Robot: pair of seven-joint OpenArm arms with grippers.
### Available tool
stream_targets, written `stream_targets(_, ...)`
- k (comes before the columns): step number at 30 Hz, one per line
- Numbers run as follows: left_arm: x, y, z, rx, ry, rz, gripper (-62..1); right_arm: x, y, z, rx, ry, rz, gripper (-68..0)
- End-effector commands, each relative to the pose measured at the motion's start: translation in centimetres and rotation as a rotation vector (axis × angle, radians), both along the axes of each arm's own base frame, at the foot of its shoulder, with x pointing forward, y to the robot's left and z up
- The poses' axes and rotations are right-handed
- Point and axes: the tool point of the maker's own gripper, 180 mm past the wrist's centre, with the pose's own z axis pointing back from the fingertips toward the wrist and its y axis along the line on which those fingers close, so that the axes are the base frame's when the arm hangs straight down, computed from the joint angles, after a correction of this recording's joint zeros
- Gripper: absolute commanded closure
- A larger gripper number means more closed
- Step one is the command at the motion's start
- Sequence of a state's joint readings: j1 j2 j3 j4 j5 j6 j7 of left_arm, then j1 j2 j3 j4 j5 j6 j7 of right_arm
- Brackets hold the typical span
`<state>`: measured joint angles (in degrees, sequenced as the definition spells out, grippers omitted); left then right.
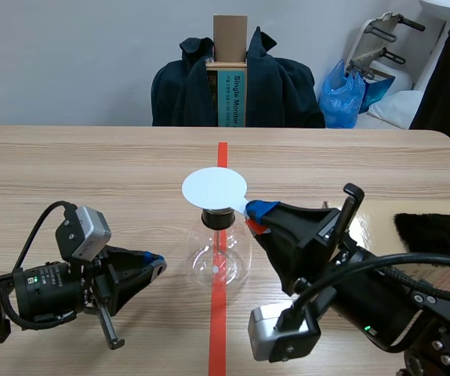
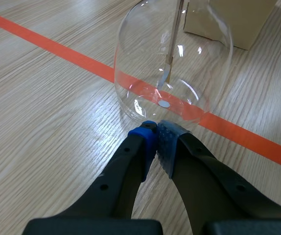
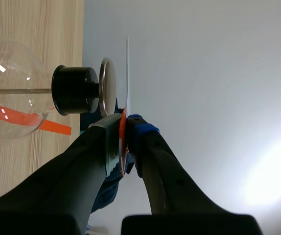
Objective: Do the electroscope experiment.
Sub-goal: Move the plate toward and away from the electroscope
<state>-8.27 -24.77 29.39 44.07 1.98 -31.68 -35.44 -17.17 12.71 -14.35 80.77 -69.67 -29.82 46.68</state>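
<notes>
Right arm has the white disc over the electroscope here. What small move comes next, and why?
Probably lift the right gripper up and aside so the white disc moves away from the metal plate. The right wrist view shows a narrow gap between them, with the disc parallel to the plate and pinched at its edge.

Beyond the table (image 1: 92, 157), a dark jacket (image 1: 288, 90) hangs beside a blue bag (image 1: 342, 90).

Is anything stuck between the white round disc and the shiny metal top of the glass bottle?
Nothing visible. The right gripper holds the white disc just off the metal top, and the thin gap between them looks bare.
</notes>
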Motion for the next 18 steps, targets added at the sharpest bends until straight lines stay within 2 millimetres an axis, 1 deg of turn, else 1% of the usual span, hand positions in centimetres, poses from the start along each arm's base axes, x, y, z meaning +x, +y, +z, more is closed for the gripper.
stream_targets(1,0.5,-0.2,0.8,-0.025,-0.021,0.003,-2.7,0.6,-0.2,0.9,0.009,-0.035,-0.008,-0.8)
stream_targets(6,0.5,-0.2,0.8,-0.025,-0.021,0.003,-2.7,0.8,-0.3,0.9,0.01,-0.035,-0.021,-0.8)
stream_targets(9,0.5,-0.2,0.8,-0.025,-0.021,0.003,-2.7,1.2,-0.7,0.9,0.011,-0.034,-0.053,-0.8)
stream_targets(14,0.5,-0.2,0.8,-0.025,-0.021,0.003,-2.7,2.6,-2.1,0.9,0.015,-0.029,-0.159,-0.8)
stream_targets(18,0.5,-0.2,0.8,-0.025,-0.021,0.003,-2.7,3.9,-3.7,0.9,0.019,-0.024,-0.274,-0.8)
